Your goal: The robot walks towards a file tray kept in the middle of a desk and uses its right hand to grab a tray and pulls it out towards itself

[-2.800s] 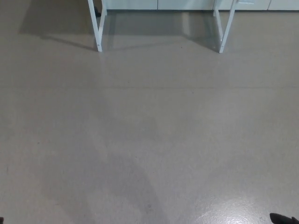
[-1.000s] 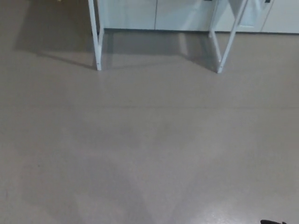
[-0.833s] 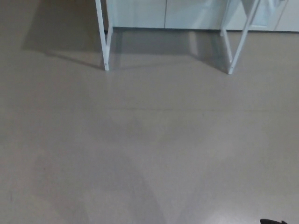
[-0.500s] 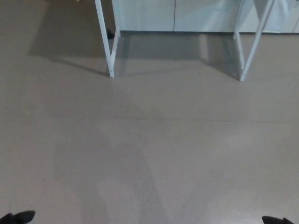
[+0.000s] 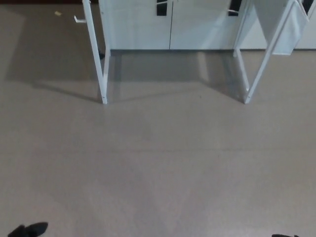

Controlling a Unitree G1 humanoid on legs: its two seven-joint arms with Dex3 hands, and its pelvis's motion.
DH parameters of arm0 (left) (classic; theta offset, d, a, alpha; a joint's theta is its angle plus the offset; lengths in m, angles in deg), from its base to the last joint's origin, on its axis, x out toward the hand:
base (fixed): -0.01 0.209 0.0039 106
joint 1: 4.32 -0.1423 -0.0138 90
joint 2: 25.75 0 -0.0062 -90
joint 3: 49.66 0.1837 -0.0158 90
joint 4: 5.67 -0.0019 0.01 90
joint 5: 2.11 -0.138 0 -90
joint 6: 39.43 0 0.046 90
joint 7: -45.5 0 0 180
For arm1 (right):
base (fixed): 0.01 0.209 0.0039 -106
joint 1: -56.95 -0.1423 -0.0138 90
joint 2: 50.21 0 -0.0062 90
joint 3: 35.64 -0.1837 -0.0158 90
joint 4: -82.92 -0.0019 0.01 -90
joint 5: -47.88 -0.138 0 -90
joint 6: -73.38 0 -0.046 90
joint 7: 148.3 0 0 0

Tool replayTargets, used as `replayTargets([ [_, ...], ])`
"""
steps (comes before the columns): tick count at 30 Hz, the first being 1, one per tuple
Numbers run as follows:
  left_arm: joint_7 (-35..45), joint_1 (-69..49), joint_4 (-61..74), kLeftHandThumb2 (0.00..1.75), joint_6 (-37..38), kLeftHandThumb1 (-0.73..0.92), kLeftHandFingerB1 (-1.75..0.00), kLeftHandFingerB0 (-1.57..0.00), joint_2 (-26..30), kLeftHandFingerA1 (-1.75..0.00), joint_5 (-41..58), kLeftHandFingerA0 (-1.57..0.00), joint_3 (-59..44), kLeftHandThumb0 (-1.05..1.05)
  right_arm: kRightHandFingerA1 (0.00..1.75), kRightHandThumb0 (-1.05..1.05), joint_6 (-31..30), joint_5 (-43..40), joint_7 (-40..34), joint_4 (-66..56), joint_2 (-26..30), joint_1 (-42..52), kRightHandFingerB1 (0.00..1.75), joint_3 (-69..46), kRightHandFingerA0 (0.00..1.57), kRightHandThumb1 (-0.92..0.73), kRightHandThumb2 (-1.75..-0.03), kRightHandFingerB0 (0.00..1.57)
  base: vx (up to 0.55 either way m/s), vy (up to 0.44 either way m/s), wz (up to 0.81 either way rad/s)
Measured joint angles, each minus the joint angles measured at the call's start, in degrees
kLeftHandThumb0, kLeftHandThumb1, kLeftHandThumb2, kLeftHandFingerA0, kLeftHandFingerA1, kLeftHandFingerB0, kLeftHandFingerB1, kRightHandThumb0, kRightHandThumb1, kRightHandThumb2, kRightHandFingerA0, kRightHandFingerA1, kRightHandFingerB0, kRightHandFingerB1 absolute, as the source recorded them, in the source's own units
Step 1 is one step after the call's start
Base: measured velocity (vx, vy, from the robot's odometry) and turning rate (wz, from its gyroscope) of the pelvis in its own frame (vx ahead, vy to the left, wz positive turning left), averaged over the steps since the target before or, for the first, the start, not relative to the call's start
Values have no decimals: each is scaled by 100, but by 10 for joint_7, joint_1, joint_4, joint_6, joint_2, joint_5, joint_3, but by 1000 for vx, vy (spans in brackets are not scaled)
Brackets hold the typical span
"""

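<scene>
No file tray shows in the head view, and neither does the desk top. Only the desk's white legs show: the left leg [image 5: 97, 59] and the right leg [image 5: 259, 64] stand on the grey floor at the top of the picture. A black tip of my left hand [image 5: 28, 229] pokes in at the bottom left corner. A thin black sliver of my right hand [image 5: 285, 235] shows at the bottom right edge. Both hands are far from the desk legs.
White cabinet doors [image 5: 170, 24] with dark handles run along the back behind the desk. A white panel [image 5: 286, 27] hangs at the upper right by the right leg. Grey floor [image 5: 158, 163] lies between me and the desk.
The whole picture has shifted: the desk legs sit lower and more of the cabinets shows, so the camera has moved. The tip of my left hand shows a little more.
</scene>
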Motion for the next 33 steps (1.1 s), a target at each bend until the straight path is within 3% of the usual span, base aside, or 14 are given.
replayTargets([
  [6,-14,-15,-31,84,11,38,-52,-25,11,-57,-15,-35,7,-5,41,-23,3,1,0,-4,0,11,37,3,44,-66,-59,30,217,-115,13],
  [7,-16,-19,-35,84,14,38,-51,-25,10,-57,-16,-34,8,-6,57,-20,3,2,0,1,0,13,50,3,35,-47,-91,18,207,-301,-21],
  [8,-18,-21,-36,84,17,38,-51,-24,12,-57,-18,-33,8,-5,58,-20,4,2,0,2,-2,13,51,5,36,-47,-91,18,195,-412,22],
  [12,-24,-23,-37,84,28,38,-52,-25,9,-57,-25,-34,18,-4,58,-20,10,3,-5,5,11,14,51,4,37,-47,-91,20,148,-234,12],
  [13,-26,-24,-38,84,29,38,-52,-25,9,-57,-26,-34,19,-4,42,-24,11,4,-6,6,11,16,38,5,45,-67,-59,31,164,-112,-4],
  [33,-48,-39,-57,84,56,38,-53,-27,15,-58,-40,-37,25,-4,42,-24,36,21,-20,34,14,27,39,36,46,-68,-60,33,229,43,1],
])
